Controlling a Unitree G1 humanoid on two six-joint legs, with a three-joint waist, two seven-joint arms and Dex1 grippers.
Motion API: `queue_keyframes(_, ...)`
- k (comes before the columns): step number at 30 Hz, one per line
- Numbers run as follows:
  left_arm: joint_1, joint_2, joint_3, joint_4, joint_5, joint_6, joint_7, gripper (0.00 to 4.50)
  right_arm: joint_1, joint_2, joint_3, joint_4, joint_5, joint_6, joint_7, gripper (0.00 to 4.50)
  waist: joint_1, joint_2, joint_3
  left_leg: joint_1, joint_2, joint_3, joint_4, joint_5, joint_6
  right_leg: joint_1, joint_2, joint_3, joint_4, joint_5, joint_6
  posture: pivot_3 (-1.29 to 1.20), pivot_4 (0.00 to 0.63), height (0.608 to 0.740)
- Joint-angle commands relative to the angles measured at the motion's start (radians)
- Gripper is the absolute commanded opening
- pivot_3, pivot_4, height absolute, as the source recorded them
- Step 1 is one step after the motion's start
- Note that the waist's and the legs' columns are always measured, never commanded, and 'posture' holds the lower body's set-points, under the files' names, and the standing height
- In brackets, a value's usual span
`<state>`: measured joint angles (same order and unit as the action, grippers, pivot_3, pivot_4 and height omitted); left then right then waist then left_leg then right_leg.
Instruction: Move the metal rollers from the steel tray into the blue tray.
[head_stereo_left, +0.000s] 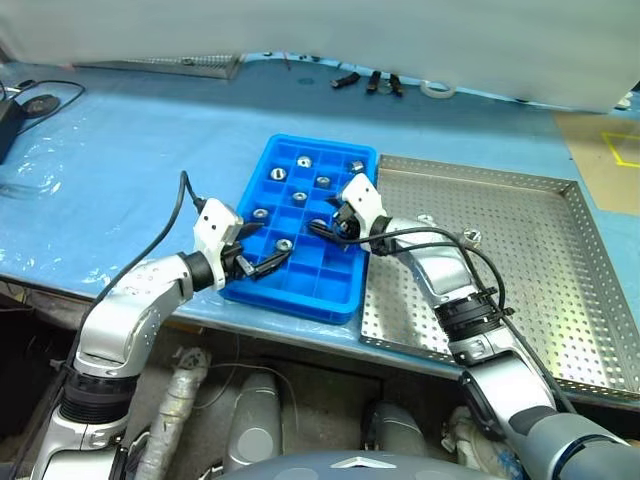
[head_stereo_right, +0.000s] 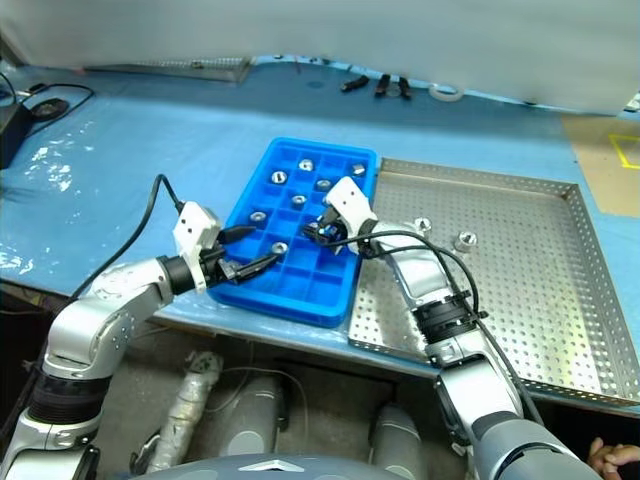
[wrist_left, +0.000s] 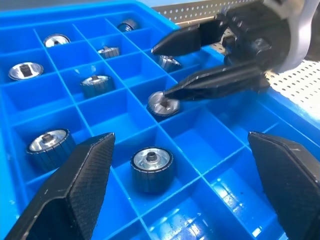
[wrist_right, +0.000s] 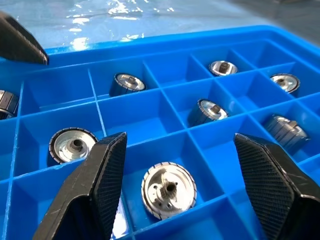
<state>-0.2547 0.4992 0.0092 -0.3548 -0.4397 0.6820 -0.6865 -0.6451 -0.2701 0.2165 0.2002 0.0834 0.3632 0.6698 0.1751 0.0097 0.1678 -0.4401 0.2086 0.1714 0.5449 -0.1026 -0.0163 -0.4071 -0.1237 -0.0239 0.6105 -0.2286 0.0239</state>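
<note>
My left arm comes in from the near left, elbow bent, forearm angled toward the right and slightly downward. My left gripper (head_stereo_left: 255, 262) sits at the near left edge of the blue tray (head_stereo_left: 345, 295), its two black fingers spread wide with nothing between them, their tips over the tray's nearest compartments. Through my left wrist camera I look between those parted fingers at a roller (wrist_left: 152, 168) lying in a compartment just ahead.

The blue tray lies in the middle of the blue-covered bench (head_stereo_left: 130, 150), its long side running from near to far, and its right edge is just beside the steel tray (head_stereo_left: 560, 250). Several metal rollers (head_stereo_left: 305, 161) already rest in separate compartments, mostly in the far and middle rows; the nearest row on the right looks empty.

My right arm reaches from the near right across the steel tray's left part, forearm pointing left and away, wrist bent so that my right gripper (head_stereo_left: 325, 228) hangs over the tray's middle compartments on the right side. Its fingers stand parted and grip nothing; directly below, between them, a roller (wrist_right: 168, 190) lies flat in its compartment with its face up.

Further right, on the perforated floor of the steel tray, two rollers (head_stereo_right: 465, 240) remain near its far left area, lying close together, well apart from my grippers.
</note>
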Motion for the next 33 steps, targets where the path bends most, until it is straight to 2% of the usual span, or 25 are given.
queue_keyframes(1, -0.053, -0.003, -0.020, 0.026, -0.007, -0.035, -0.032, 4.50, 0.004, -0.034, -0.079, -0.076, 0.018, 0.010, -0.035, 3.63, 0.000, 0.000, 0.000, 0.000, 0.000, 0.000, 0.000, 0.000, 0.000, 0.000, 0.000, 0.000, 0.000, 0.000, 0.000, 0.16, 0.150, 0.740)
queue_keyframes(9, -0.257, -0.098, -0.145, 0.273, 0.045, -0.157, -0.137, 4.50, 0.092, -0.129, -0.224, -0.212, 0.009, 0.076, -0.158, 3.63, -0.029, 0.000, 0.000, 0.001, -0.001, 0.000, 0.001, 0.002, -0.003, 0.001, 0.000, 0.003, 0.001, 0.001, 0.001, -0.06, 0.150, 0.740)
queue_keyframes(15, -0.408, -0.182, -0.207, 0.494, 0.087, -0.275, -0.247, 4.50, 0.223, -0.173, -0.325, -0.357, 0.010, 0.155, -0.242, 3.63, -0.089, -0.001, 0.000, 0.001, -0.001, 0.002, 0.002, 0.002, -0.002, 0.000, 0.000, 0.004, 0.001, 0.001, 0.001, -0.23, 0.150, 0.740)
queue_keyframes(19, -0.482, -0.231, -0.228, 0.615, 0.113, -0.343, -0.305, 4.50, 0.273, -0.148, -0.360, -0.386, 0.000, 0.174, -0.320, 3.63, -0.136, -0.001, 0.000, 0.002, -0.001, 0.003, 0.002, 0.001, 0.001, 0.000, 0.000, 0.005, 0.001, 0.001, 0.001, -0.30, 0.150, 0.740)
queue_keyframes(24, -0.521, -0.269, -0.236, 0.682, 0.133, -0.387, -0.343, 4.50, 0.263, -0.088, -0.359, -0.294, -0.014, 0.146, -0.411, 3.63, -0.168, -0.001, 0.000, 0.003, -0.001, 0.005, 0.003, -0.001, 0.006, 0.000, 0.000, 0.007, 0.001, 0.001, 0.000, -0.31, 0.150, 0.740)
queue_keyframes(33, -0.489, -0.252, -0.219, 0.635, 0.138, -0.360, -0.340, 4.50, 0.172, -0.043, -0.345, -0.020, -0.060, 0.009, -0.507, 3.63, -0.161, 0.000, 0.000, 0.001, -0.001, 0.007, 0.009, -0.004, 0.012, 0.001, -0.001, 0.008, 0.001, 0.001, 0.000, -0.26, 0.150, 0.740)
